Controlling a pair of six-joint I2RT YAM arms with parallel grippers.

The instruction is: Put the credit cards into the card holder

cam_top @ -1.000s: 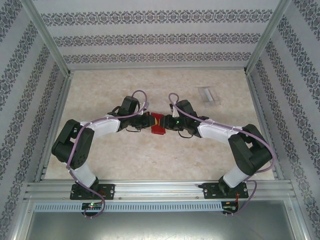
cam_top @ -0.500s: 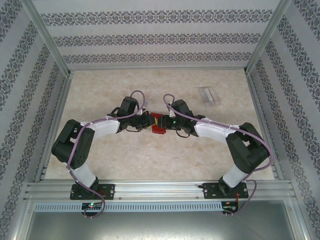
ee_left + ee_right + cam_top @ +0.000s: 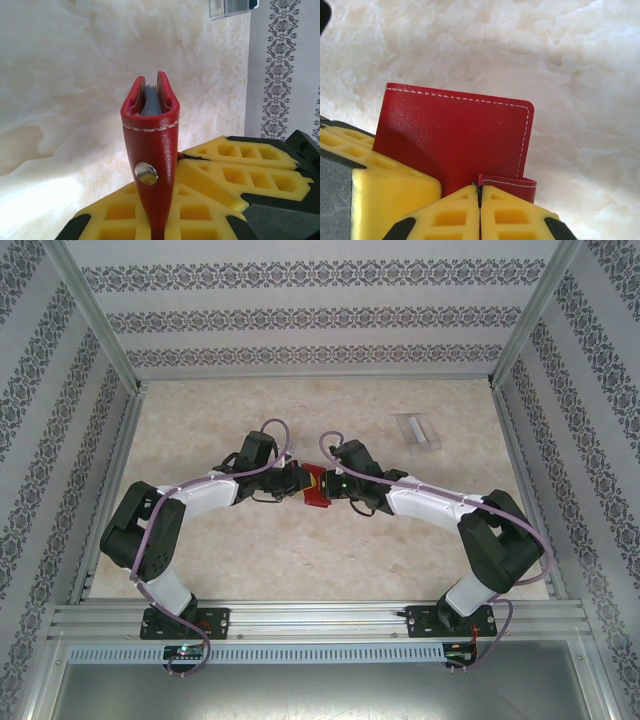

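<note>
On the table [image 3: 300, 570], the left gripper [image 3: 156, 216] and right gripper [image 3: 480, 194] meet from either side. Both are clamped on the red wallet [image 3: 315, 488], which is held on edge between them with its flaps narrowly parted. The pale cards [image 3: 418, 430] lie well apart, toward the far right.

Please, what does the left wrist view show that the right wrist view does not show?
Left wrist: the card holder seen edge-on, slightly open, with its grey lining, a metal snap, and the credit cards lying beyond. Right wrist: the holder's flat red face with white stitching, and its strap at the shut right hand. Both: the red holder, yellow fingers, the marbled table.
</note>
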